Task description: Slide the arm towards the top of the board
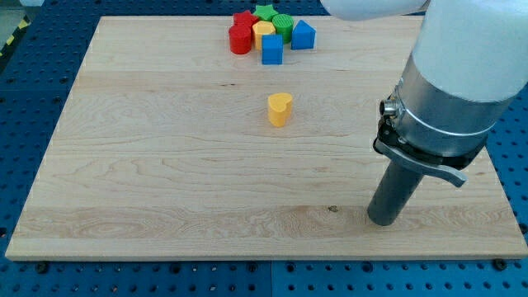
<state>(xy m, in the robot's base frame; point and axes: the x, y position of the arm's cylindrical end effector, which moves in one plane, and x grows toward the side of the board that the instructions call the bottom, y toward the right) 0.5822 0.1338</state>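
Note:
My tip point(384, 220) rests on the wooden board point(165, 165) near the view's bottom right. It is far from all blocks. A yellow heart-shaped block point(280, 109) stands alone near the board's middle, up and left of the tip. A cluster sits at the view's top centre: a red cylinder point(240, 39), a red star-like block point(244, 19), a green star point(265, 12), a green cylinder point(283, 26), a yellow block point(263, 31), a blue cube point(272, 49) and a blue pointed block point(304, 35).
The arm's large white and grey body point(454, 82) hangs over the board's right side. Blue perforated table point(25, 124) surrounds the board.

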